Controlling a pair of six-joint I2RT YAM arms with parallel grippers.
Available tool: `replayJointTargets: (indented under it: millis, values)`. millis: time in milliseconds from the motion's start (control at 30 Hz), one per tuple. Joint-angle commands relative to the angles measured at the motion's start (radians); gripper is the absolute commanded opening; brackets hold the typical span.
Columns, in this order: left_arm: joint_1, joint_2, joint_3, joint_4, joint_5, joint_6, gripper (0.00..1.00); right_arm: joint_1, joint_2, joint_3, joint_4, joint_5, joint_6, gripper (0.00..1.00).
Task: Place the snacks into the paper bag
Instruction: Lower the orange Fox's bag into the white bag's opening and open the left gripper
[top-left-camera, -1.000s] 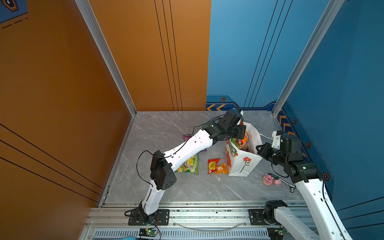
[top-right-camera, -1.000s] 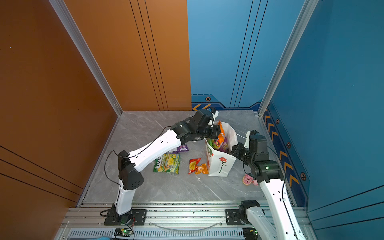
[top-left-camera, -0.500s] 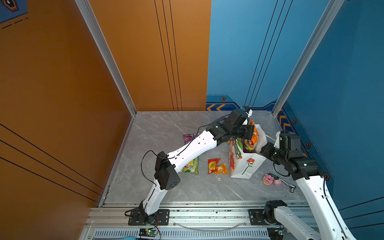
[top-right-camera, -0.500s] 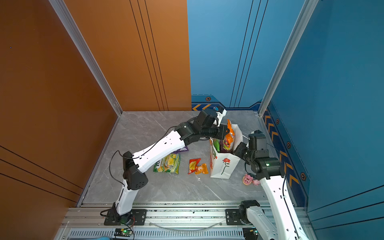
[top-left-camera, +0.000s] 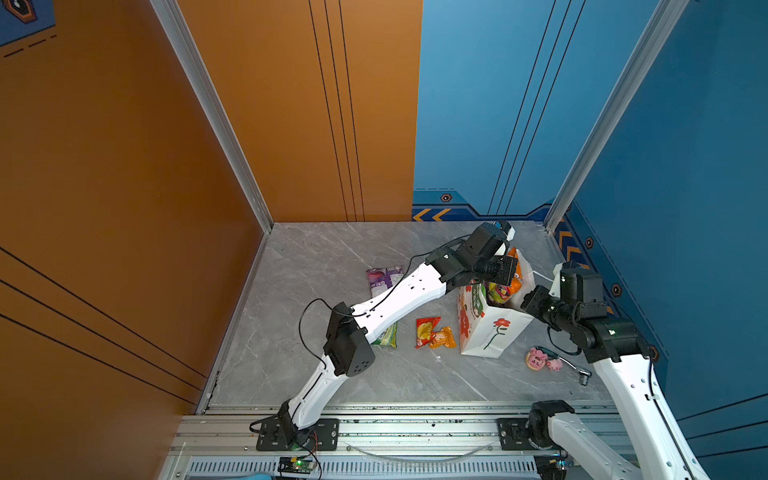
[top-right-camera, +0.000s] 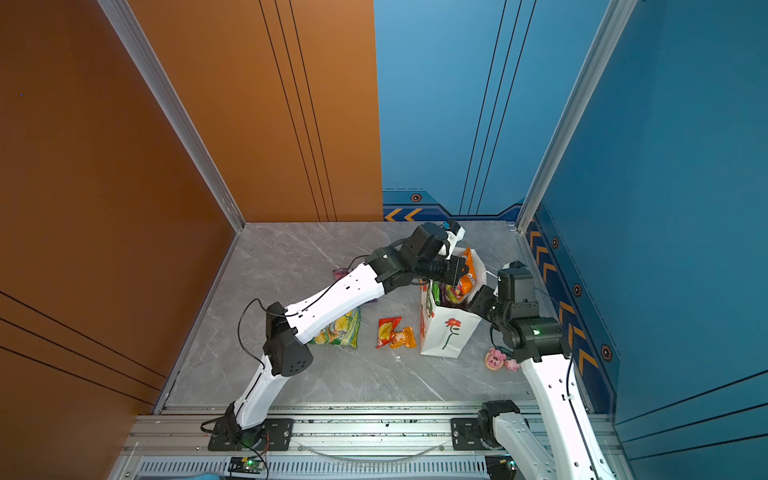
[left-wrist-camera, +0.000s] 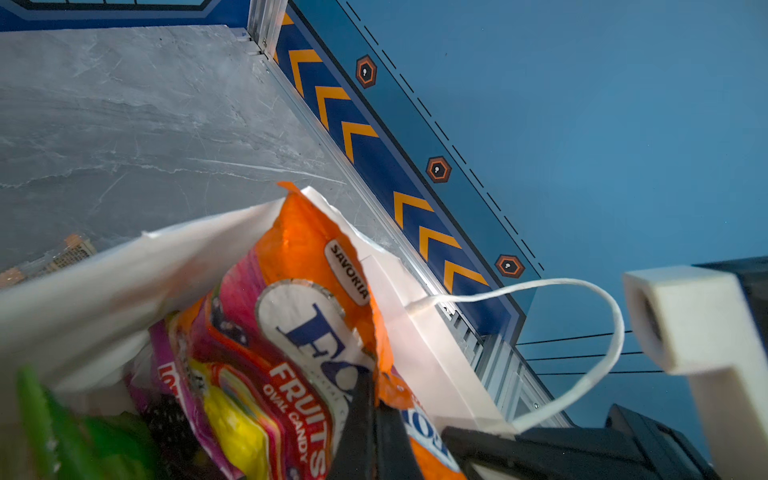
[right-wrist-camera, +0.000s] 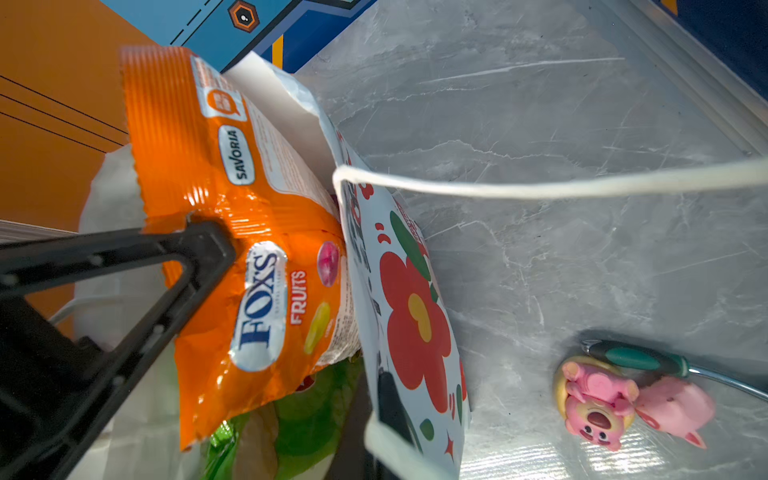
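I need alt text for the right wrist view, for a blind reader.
The left gripper holds an orange FOX'S candy bag in the mouth of the flower-printed paper bag. Two pink toys lie beside it on the grey table.

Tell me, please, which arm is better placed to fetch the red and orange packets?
Likely left: the packets lie on its side of the paper bag, whose wall the right pincer clamps. The left pincer first drops its FOX'S bag.

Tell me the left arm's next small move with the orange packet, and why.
Probably open the left gripper: it is shut on the orange FOX'S packet, whose lower end sits inside the paper bag above a green packet, so it should drop in.
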Motion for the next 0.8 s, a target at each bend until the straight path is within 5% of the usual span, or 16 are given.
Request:
replayJointTargets:
  millis: [0,400,533,767]
  values:
    - [0.005,0.014,0.033,-0.076,-0.043,0.034,0.0,0.001,-0.023,-0.001,0.005,0.027,-0.014,0.0]
    - [0.002,-0.035,0.033,-0.162,-0.173,0.075,0.08,0.001,-0.02,-0.007,0.016,0.018,-0.006,0.0]
    - [-0.013,-0.074,0.02,-0.184,-0.257,0.081,0.28,0.001,-0.018,0.0,0.015,0.019,-0.009,0.0]
    - [-0.048,-0.152,-0.019,-0.206,-0.404,0.115,0.43,0.001,-0.012,0.006,0.016,0.012,-0.011,0.0]
